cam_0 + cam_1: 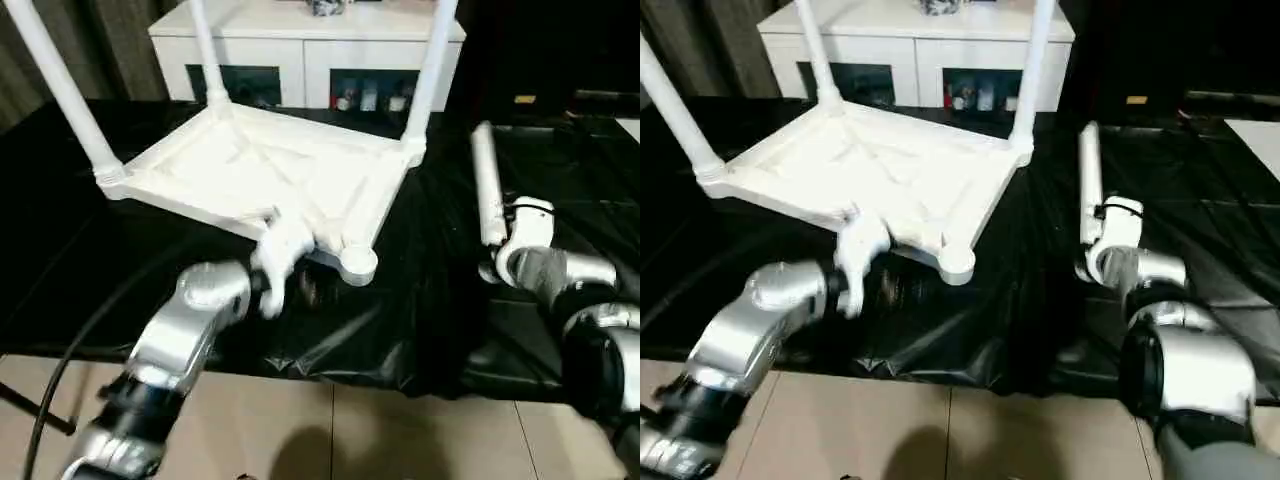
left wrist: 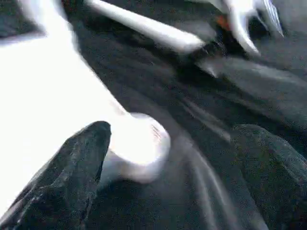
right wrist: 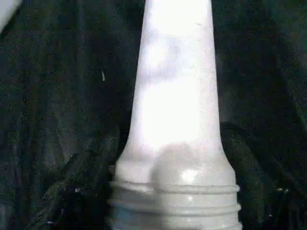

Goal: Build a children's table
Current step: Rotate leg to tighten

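A: Tabletop lies upside down on the bench, which is draped in black plastic sheet. X-ribs face up. Three legs stand in corner sockets: far-left leg, far-right leg, near-left leg.

B: And the fourth corner?

A: Near-right socket has nothing in it. The fourth leg lies on the sheet to the right, well apart from the tabletop.

B: Right gripper?

A: Right gripper is at that leg's near end. In the wrist view its black fingers sit on either side of the threaded end, closed in against it, so holding the leg.

B: Left one?

A: Left gripper is at the tabletop's near edge, just beside the open socket. Fingers spread wide, gripping nothing; one is close against the socket's side.

B: Any writing or labels?

A: None I can read. Small items behind the dark glass of the white cabinet at the back are too small to make out.
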Controlling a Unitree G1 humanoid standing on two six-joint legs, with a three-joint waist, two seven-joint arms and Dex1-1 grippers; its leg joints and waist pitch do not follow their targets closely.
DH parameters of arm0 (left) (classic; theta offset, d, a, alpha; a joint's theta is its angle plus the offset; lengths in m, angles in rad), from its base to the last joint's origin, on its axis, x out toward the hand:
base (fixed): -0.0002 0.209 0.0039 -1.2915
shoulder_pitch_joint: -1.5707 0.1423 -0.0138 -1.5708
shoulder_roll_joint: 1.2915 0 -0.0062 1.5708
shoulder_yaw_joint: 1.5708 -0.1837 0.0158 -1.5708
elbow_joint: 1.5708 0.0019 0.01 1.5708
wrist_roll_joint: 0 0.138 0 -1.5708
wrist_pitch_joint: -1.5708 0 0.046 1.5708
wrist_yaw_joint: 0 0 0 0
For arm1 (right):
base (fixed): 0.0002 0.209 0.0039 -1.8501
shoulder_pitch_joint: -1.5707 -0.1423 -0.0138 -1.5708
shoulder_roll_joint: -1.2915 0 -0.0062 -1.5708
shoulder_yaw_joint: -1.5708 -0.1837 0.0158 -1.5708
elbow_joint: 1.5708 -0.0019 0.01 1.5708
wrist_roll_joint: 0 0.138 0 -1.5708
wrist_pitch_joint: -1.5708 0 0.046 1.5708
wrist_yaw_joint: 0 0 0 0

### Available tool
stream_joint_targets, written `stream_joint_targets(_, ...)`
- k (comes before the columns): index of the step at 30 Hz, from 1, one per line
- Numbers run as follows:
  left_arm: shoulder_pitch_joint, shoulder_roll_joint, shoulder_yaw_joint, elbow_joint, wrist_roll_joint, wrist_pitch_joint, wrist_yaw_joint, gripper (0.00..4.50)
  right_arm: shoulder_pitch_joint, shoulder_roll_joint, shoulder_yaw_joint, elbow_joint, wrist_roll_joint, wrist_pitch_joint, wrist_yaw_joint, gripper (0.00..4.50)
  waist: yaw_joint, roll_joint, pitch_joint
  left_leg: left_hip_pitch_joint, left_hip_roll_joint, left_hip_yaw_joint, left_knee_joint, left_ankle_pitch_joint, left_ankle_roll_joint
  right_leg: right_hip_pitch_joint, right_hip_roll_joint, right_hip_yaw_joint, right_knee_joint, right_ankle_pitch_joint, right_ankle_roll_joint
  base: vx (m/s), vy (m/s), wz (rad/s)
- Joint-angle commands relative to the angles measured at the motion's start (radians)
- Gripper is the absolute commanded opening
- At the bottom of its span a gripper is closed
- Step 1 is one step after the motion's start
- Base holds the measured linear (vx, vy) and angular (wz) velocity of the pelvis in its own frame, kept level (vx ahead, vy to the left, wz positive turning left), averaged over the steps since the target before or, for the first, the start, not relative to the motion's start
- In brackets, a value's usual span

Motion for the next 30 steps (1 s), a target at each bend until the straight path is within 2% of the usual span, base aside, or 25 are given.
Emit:
stream_joint_targets(1,-0.022,-0.017,0.038,0.017,-0.018,-0.025,0.045,4.50,-0.002,0.004,-0.045,-0.060,0.039,-0.102,-0.009,2.72,0.004,-0.013,-0.078,0.010,0.010,0.006,-0.058,-0.177,0.051,0.068,-0.029,0.015,-0.063,-0.151,-0.248,0.000,0.000,0.00)
stream_joint_targets(2,-0.039,-0.047,0.073,0.021,-0.047,-0.018,0.072,4.50,0.008,0.014,-0.078,-0.102,0.070,-0.174,-0.005,2.72,0.004,-0.011,-0.078,0.010,0.009,0.006,-0.057,-0.172,0.057,0.068,-0.027,0.014,-0.061,-0.144,-0.251,0.000,0.000,0.00)
stream_joint_targets(3,-0.062,-0.084,0.116,0.024,-0.087,-0.008,0.098,4.50,0.026,0.034,-0.124,-0.178,0.107,-0.281,-0.036,2.72,0.006,-0.009,-0.079,0.010,0.010,0.008,-0.055,-0.167,0.066,0.067,-0.029,0.016,-0.063,-0.129,-0.247,0.000,0.000,0.00)
stream_joint_targets(4,-0.071,-0.097,0.130,0.027,-0.099,-0.002,0.108,4.50,0.038,0.046,-0.130,-0.216,0.119,-0.319,-0.017,2.72,0.006,-0.013,-0.081,0.010,0.010,0.007,-0.055,-0.157,0.071,0.069,-0.028,0.015,-0.061,-0.118,-0.249,0.000,0.000,0.00)
stream_joint_targets(6,-0.085,-0.115,0.151,0.037,-0.114,0.008,0.129,4.50,0.060,0.066,-0.122,-0.280,0.119,-0.378,0.000,2.72,0.006,-0.014,-0.083,0.007,0.008,0.006,-0.053,-0.118,0.104,0.071,-0.023,0.011,-0.054,-0.076,-0.257,0.000,0.000,0.00)
stream_joint_targets(7,-0.094,-0.123,0.161,0.044,-0.121,0.007,0.137,4.50,0.073,0.084,-0.122,-0.325,0.130,-0.397,0.022,2.72,0.006,-0.008,-0.082,0.007,0.008,0.006,-0.053,-0.120,0.110,0.069,-0.023,0.011,-0.055,-0.077,-0.258,0.000,0.000,0.00)
stream_joint_targets(8,-0.105,-0.132,0.173,0.052,-0.134,0.008,0.144,4.50,0.094,0.109,-0.116,-0.390,0.139,-0.425,0.039,2.72,0.006,-0.008,-0.081,0.010,0.007,0.008,-0.052,-0.127,0.120,0.068,-0.020,0.012,-0.060,-0.078,-0.253,0.000,0.000,0.00)
stream_joint_targets(9,-0.124,-0.148,0.193,0.064,-0.155,0.010,0.155,4.50,0.131,0.151,-0.097,-0.504,0.153,-0.474,0.072,2.72,0.004,-0.009,-0.081,0.006,0.007,0.005,-0.054,-0.125,0.126,0.072,-0.022,0.012,-0.059,-0.083,-0.250,0.000,0.000,0.00)
stream_joint_targets(10,-0.126,-0.149,0.195,0.065,-0.157,0.010,0.156,4.50,0.134,0.155,-0.095,-0.514,0.154,-0.478,0.075,2.72,0.005,-0.006,-0.081,0.009,0.008,0.005,-0.055,-0.139,0.127,0.067,-0.022,0.012,-0.063,-0.099,-0.247,0.000,0.000,0.00)
stream_joint_targets(11,-0.139,-0.158,0.208,0.067,-0.177,0.016,0.155,4.50,0.160,0.187,-0.069,-0.600,0.161,-0.502,0.100,2.72,0.003,-0.002,-0.080,0.010,0.009,0.004,-0.056,-0.147,0.124,0.067,-0.022,0.012,-0.062,-0.108,-0.248,0.000,0.000,0.00)
stream_joint_targets(12,-0.152,-0.167,0.220,0.068,-0.194,0.024,0.159,4.50,0.180,0.213,-0.043,-0.668,0.164,-0.512,0.116,2.72,0.005,-0.003,-0.079,0.013,0.010,0.004,-0.059,-0.163,0.122,0.065,-0.021,0.012,-0.067,-0.122,-0.240,0.000,0.000,0.00)
stream_joint_targets(13,-0.162,-0.174,0.230,0.068,-0.209,0.032,0.162,4.50,0.196,0.231,-0.018,-0.720,0.161,-0.521,0.126,2.72,0.001,-0.004,-0.080,0.009,0.010,0.001,-0.061,-0.159,0.117,0.069,-0.021,0.011,-0.064,-0.124,-0.240,0.000,0.000,0.00)
stream_joint_targets(15,-0.188,-0.186,0.252,0.058,-0.254,0.070,0.155,4.50,0.238,0.266,0.068,-0.834,0.149,-0.528,0.167,2.72,0.004,-0.001,-0.077,0.016,0.012,0.001,-0.064,-0.189,0.098,0.063,-0.020,0.012,-0.069,-0.159,-0.233,0.000,0.000,0.00)
stream_joint_targets(16,-0.196,-0.189,0.259,0.055,-0.268,0.083,0.153,4.50,0.251,0.274,0.094,-0.864,0.146,-0.528,0.183,2.72,0.002,0.000,-0.076,0.011,0.011,-0.001,-0.067,-0.187,0.092,0.067,-0.020,0.012,-0.069,-0.161,-0.229,0.000,0.000,0.00)
stream_joint_targets(18,-0.238,-0.210,0.308,0.048,-0.363,0.155,0.160,4.50,0.310,0.283,0.222,-0.959,0.090,-0.534,0.261,2.72,0.004,0.000,-0.076,0.013,0.011,-0.001,-0.066,-0.183,0.084,0.066,-0.021,0.014,-0.066,-0.154,-0.229,0.000,0.000,0.00)
stream_joint_targets(19,-0.240,-0.210,0.310,0.048,-0.367,0.158,0.159,4.50,0.312,0.284,0.226,-0.960,0.088,-0.533,0.264,2.72,0.003,0.000,-0.075,0.010,0.011,-0.001,-0.066,-0.179,0.081,0.066,-0.020,0.014,-0.066,-0.151,-0.230,0.000,0.000,0.00)
stream_joint_targets(21,-0.258,-0.216,0.335,0.051,-0.412,0.183,0.155,4.50,0.334,0.287,0.265,-0.963,0.061,-0.527,0.297,2.72,0.002,-0.001,-0.073,0.010,0.009,0.000,-0.067,-0.198,0.076,0.065,-0.021,0.015,-0.071,-0.182,-0.226,0.000,0.000,0.00)
stream_joint_targets(23,-0.266,-0.220,0.349,0.052,-0.437,0.197,0.157,4.50,0.350,0.291,0.282,-0.971,0.048,-0.522,0.313,2.72,0.005,-0.001,-0.072,0.013,0.009,0.001,-0.067,-0.210,0.074,0.062,-0.020,0.017,-0.075,-0.194,-0.225,0.000,0.000,0.00)
stream_joint_targets(24,-0.270,-0.228,0.368,0.039,-0.496,0.239,0.149,4.50,0.375,0.293,0.309,-0.984,0.035,-0.511,0.336,2.72,0.008,-0.012,-0.072,0.011,0.010,0.000,-0.068,-0.200,0.076,0.067,-0.022,0.018,-0.070,-0.192,-0.224,0.000,0.000,0.00)
stream_joint_targets(25,-0.270,-0.229,0.370,0.037,-0.502,0.244,0.149,4.50,0.377,0.293,0.313,-0.987,0.035,-0.510,0.337,2.72,0.009,-0.009,-0.072,0.009,0.009,0.000,-0.068,-0.192,0.075,0.067,-0.023,0.018,-0.069,-0.188,-0.224,0.000,0.000,0.00)
stream_joint_targets(26,-0.269,-0.235,0.382,0.024,-0.539,0.270,0.149,4.50,0.394,0.285,0.344,-1.001,0.025,-0.503,0.350,2.72,0.009,-0.011,-0.074,0.010,0.011,-0.001,-0.067,-0.176,0.077,0.067,-0.021,0.018,-0.068,-0.168,-0.224,0.000,0.000,0.00)
stream_joint_targets(28,-0.268,-0.238,0.387,0.020,-0.549,0.274,0.151,4.50,0.399,0.281,0.357,-1.005,0.019,-0.502,0.355,2.72,0.008,-0.011,-0.074,0.007,0.010,-0.002,-0.066,-0.163,0.085,0.069,-0.022,0.017,-0.067,-0.149,-0.228,0.000,0.000,0.00)
stream_joint_targets(30,-0.270,-0.247,0.402,0.012,-0.572,0.286,0.166,4.50,0.417,0.271,0.391,-1.015,0.001,-0.498,0.371,2.72,0.009,-0.017,-0.072,0.005,0.010,-0.001,-0.065,-0.156,0.093,0.070,-0.024,0.018,-0.067,-0.151,-0.226,0.000,0.000,0.00)
